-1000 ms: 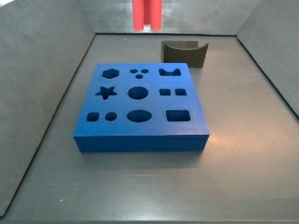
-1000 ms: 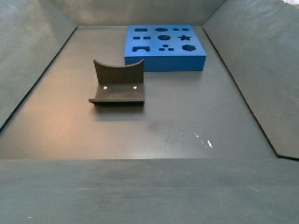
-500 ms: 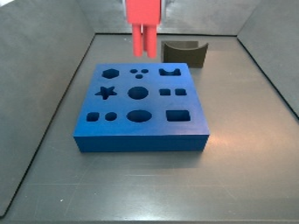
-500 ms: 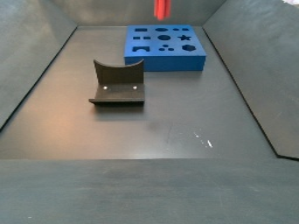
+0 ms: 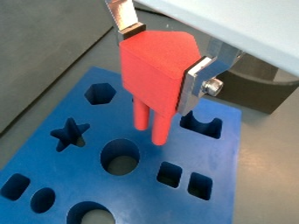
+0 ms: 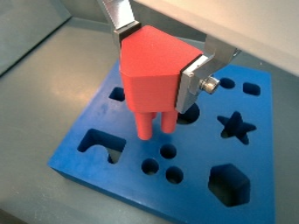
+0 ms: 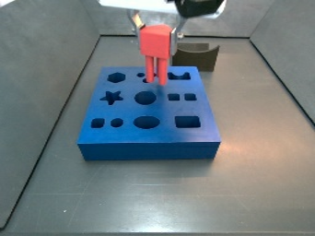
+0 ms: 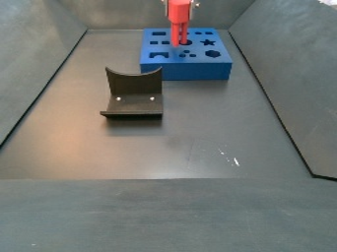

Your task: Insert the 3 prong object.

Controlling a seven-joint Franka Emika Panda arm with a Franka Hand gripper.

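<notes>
My gripper (image 5: 162,54) is shut on the 3 prong object (image 5: 158,74), a bright red block with thin prongs pointing down. It also shows in a wrist view (image 6: 155,70) and in both side views (image 7: 155,46) (image 8: 178,18). I hold it just above the blue block (image 7: 147,115), which has several shaped holes in its top. The prong tips (image 6: 146,129) hang close above the block's far middle, near the three small round holes (image 6: 162,160). Silver fingers (image 6: 194,77) press the red body from both sides. The blue block also shows in a side view (image 8: 187,55).
A dark grey curved block (image 7: 194,55) stands behind the blue block by the back wall. It shows nearer in a side view (image 8: 133,94) and in a wrist view (image 5: 257,87). Grey walls (image 7: 50,101) enclose the dark floor (image 8: 184,148).
The gripper has come down and forward with the red piece, from near the back wall to just above the blue block's far holes. Nothing else has moved.
</notes>
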